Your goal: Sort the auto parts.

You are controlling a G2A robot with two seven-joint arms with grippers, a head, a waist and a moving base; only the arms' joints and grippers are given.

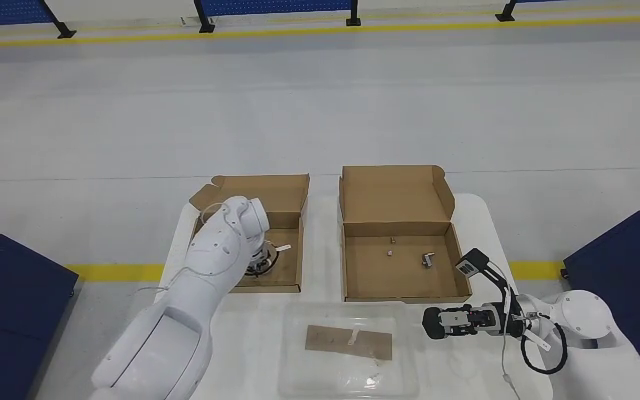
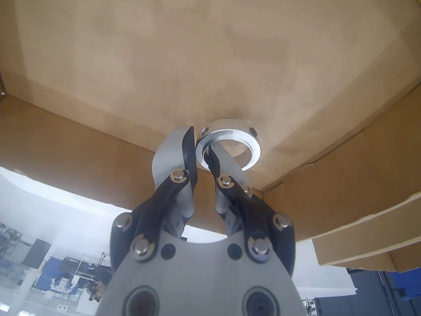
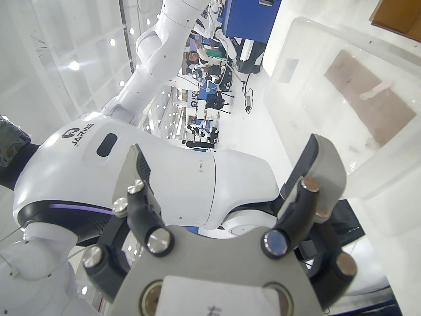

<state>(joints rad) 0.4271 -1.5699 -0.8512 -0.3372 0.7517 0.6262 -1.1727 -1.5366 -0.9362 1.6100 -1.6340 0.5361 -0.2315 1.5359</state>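
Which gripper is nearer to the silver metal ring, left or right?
Left. The left gripper clamps the wall of the silver metal ring inside a brown cardboard box. The right gripper, open, is far off beside the clear plastic tub.

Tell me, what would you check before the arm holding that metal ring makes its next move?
1. Grip on the ring: the left end effector is shut on its wall. Ok.
2. Ring inside the box: it sits low over the floor, near a corner. Ok.
3. Ring resting on the box floor or lifted off it: cannot tell.
4. Right end effector free: open and empty. Ok.
5. Right end effector out of the way: beside the bin, far from the left arm. Ok.
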